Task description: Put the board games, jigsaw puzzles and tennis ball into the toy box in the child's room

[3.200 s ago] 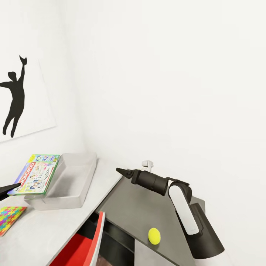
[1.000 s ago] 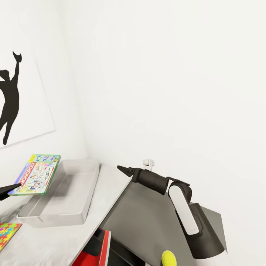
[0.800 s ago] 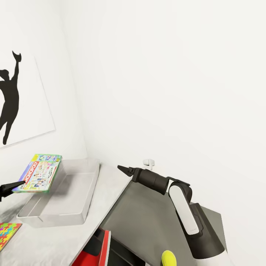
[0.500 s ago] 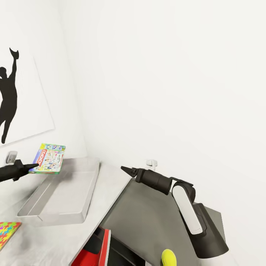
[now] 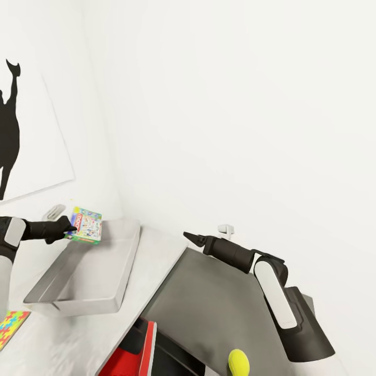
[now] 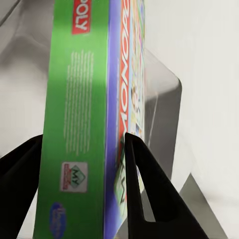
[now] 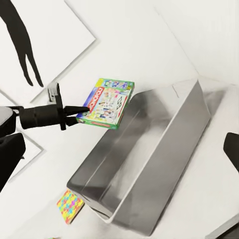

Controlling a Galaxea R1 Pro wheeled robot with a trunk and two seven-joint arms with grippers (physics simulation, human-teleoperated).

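The left hand (image 5: pixel 67 227) pinches the green-edged board game (image 5: pixel 86 225) by 1 edge, its 2 dark fingers (image 6: pixel 144 189) pressed on either face of the box, and holds it in the air above the far end of the toy box (image 5: pixel 112 300). The cartoon cover faces up and the box hangs clear of the tray's floor. The grey toy box sits on the pale worktop (image 5: pixel 156 250) against the white wall, below a black silhouette picture (image 5: pixel 10 125). 1 jigsaw puzzle (image 5: pixel 10 326) lies flat on the worktop, near the toy box's near end. The tennis ball (image 5: pixel 238 360) rests on the lower dark grey end unit (image 5: pixel 209 308), well apart from the toy box. The right hand (image 5: pixel 190 239) hangs over that end unit near the wall, fingers spread wide open, holding nothing. A red box (image 5: pixel 130 355) shows below the worktop's edge, near the toy box's near corner.
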